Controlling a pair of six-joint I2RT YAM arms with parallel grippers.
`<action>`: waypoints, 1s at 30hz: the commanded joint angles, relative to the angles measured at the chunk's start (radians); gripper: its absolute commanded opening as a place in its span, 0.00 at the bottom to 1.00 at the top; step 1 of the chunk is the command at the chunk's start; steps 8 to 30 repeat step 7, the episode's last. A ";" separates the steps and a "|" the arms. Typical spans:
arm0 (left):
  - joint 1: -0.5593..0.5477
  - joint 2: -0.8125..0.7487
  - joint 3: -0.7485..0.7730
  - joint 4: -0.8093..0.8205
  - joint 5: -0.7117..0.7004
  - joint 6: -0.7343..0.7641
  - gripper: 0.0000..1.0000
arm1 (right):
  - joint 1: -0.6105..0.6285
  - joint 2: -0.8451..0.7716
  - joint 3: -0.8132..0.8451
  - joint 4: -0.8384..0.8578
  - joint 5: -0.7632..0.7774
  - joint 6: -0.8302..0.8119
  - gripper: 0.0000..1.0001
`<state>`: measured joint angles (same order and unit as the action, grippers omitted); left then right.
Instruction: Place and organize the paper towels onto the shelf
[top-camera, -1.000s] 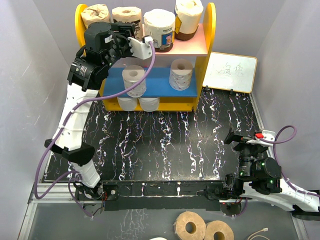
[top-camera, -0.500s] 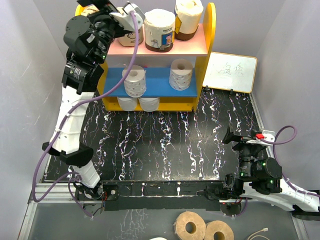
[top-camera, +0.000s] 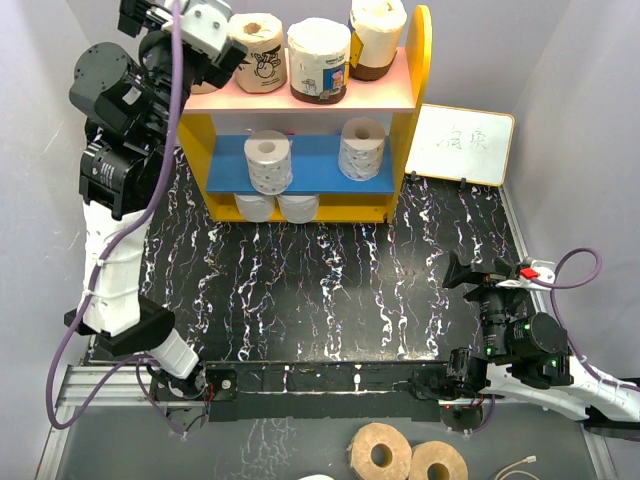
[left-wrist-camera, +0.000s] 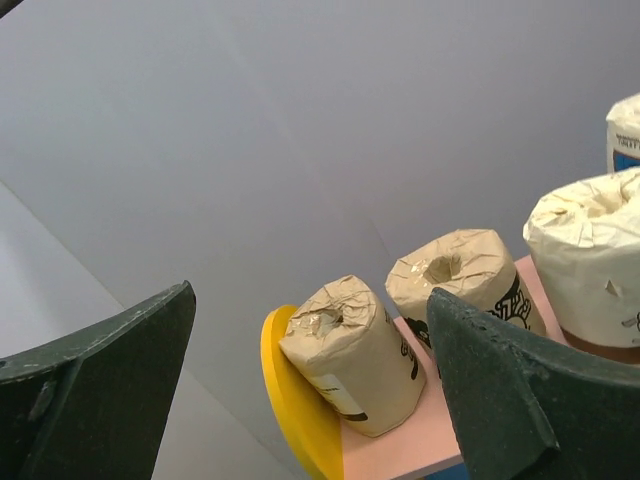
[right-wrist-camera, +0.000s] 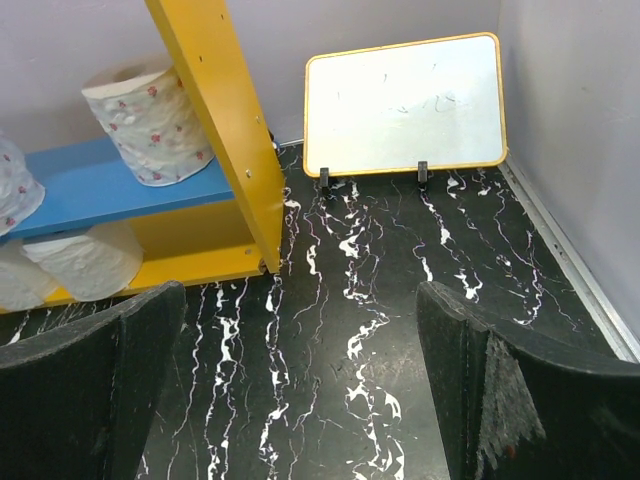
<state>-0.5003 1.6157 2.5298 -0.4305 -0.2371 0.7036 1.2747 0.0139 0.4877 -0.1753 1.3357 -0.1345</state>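
Currently left gripper (left-wrist-camera: 310, 296) high beside shelf (top-camera: 422, 60) top, jaws apart, empty; right gripper (right-wrist-camera: 300, 300) low, jaws apart.

On the shelf (top-camera: 417, 90), four paper towels (top-camera: 318, 60) stand in a row on the upper board (top-camera: 385, 96). Two rolls (top-camera: 361, 147) stand on the lower board (top-camera: 315, 165), and two more (top-camera: 298, 207) sit under it, toward the shelf's left. The whiteboard (top-camera: 463, 143) stands just right of the shelf, and the table (top-camera: 330, 290) spreads in front of it.
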 joint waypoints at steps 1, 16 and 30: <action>0.002 -0.010 0.069 0.059 -0.074 -0.140 0.99 | 0.027 -0.020 -0.002 0.034 -0.005 -0.022 0.99; 0.002 -0.029 0.050 0.078 -0.123 -0.154 0.99 | 0.036 -0.020 -0.003 0.033 -0.001 -0.027 0.99; 0.002 -0.029 0.050 0.078 -0.123 -0.154 0.99 | 0.036 -0.020 -0.003 0.033 -0.001 -0.027 0.99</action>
